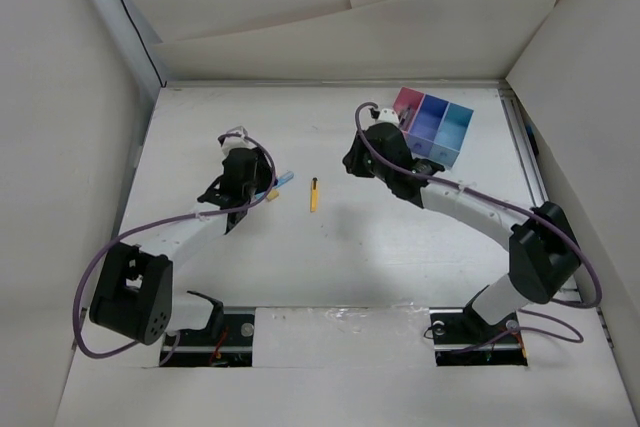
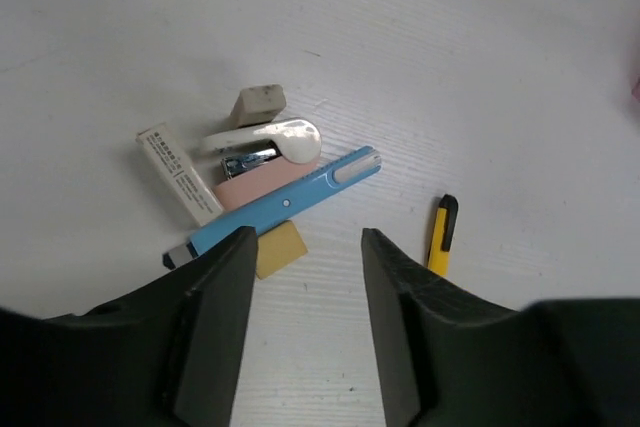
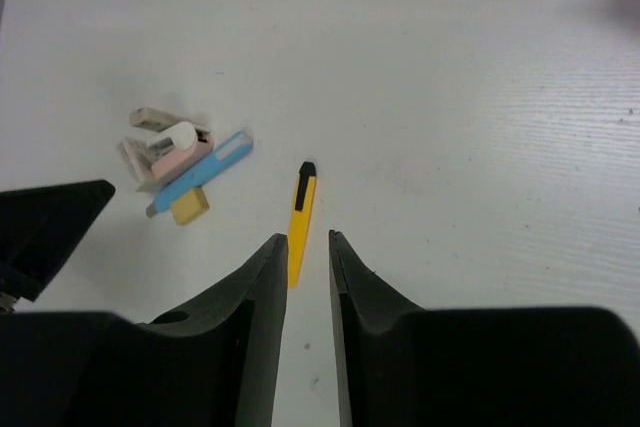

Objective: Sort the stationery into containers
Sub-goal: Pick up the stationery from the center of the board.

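White surface, pale card walls, our two arms reaching out over it.
Our left pincer hangs wide and empty above a small heap: a blue pen lies alongside a pink block, with a white clip, an eraser and a yellow pad touching or just beside it. A yellow cutter lies alone near the heap, between our pincers. Our right pincer shows a narrow slit, gripping nothing. Far right sits the tray, pink, blue and cyan, just beside our right wrist.
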Robot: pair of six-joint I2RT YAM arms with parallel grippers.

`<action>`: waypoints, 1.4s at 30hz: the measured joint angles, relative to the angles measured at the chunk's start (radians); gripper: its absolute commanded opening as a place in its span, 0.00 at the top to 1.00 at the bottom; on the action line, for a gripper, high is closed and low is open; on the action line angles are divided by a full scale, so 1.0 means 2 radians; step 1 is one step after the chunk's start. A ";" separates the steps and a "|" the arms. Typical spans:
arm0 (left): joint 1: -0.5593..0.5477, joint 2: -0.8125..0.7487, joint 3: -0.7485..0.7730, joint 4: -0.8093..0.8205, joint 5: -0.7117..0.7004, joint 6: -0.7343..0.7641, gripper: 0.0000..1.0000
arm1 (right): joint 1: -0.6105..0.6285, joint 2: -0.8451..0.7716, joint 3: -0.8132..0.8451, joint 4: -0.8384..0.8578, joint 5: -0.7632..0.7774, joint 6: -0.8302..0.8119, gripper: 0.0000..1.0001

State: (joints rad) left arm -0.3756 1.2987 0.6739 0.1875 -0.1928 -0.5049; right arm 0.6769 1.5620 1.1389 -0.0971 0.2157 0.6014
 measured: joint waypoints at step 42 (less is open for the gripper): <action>0.022 0.148 0.062 -0.054 -0.113 -0.083 0.89 | 0.012 -0.056 -0.038 0.000 0.020 -0.028 0.63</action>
State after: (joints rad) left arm -0.3325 1.5951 0.7971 0.0803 -0.4194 -0.6712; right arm 0.7017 1.4506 1.0622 -0.0975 0.2558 0.5457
